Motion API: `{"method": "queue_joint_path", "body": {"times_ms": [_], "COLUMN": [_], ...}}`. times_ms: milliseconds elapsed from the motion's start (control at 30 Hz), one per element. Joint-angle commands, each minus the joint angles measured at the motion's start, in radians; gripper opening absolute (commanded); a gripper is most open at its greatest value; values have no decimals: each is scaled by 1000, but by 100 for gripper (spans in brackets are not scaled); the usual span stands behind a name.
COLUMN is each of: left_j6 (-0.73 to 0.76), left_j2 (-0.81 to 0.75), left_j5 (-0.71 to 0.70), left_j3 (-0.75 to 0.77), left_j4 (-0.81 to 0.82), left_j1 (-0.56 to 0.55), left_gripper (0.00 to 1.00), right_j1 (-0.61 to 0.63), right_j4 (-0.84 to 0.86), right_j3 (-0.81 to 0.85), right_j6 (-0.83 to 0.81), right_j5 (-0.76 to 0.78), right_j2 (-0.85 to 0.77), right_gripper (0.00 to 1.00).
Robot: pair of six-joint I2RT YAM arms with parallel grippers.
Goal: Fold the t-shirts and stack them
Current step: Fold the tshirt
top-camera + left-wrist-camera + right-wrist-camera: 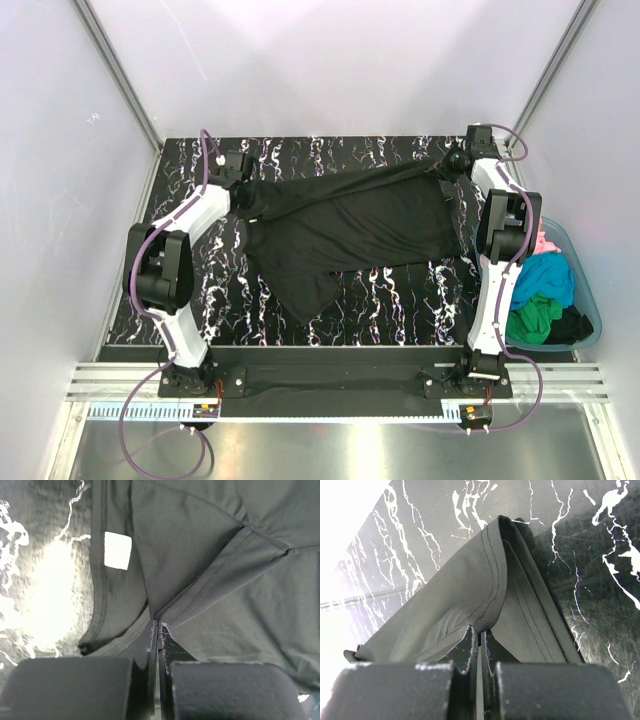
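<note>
A large black t-shirt [350, 225] is stretched across the far half of the table between my two grippers, and its lower part trails toward the near side. My left gripper [243, 196] is shut on the cloth beside the collar, where the left wrist view shows a white label [118, 550] just beyond the left gripper [158, 625]. At the far right my right gripper [455, 160] is shut on a stitched, folded edge of the shirt [470, 590], pinched at the right gripper [481, 632]. Pink [545, 242], turquoise [545, 278] and green [532, 318] t-shirts lie bunched in a tub.
A translucent teal tub [590, 300] stands off the table's right edge beside the right arm. The table top [400, 300] is black marble with white veins. White walls close in the back and both sides.
</note>
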Motion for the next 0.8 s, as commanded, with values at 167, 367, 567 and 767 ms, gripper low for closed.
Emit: {"method": "queue_joint_path", "body": {"times_ms": [167,367,567,767], "left_j6": [-145,-178,-198,-239], "left_j2": [-42,-38,-32,-52], "left_j5": [5,-7,-27,-21], "left_j3": [-67,-95,-95,-100], "left_j4": [-8,-13,-39,-29], "left_j1": [-37,-47,-54,-60], "left_gripper": [0,0,0,0], "right_j1": [-7,-13,-18,-18], "right_j4": [53,45,51,50], "right_j3": [-88,-125,-140,-125], "right_j6": [-35,-65,-62,-62], "right_j5": [-16,3,1,-11], "right_j2": [-107,-121,-119,-133], "right_gripper": [0,0,0,0]}}
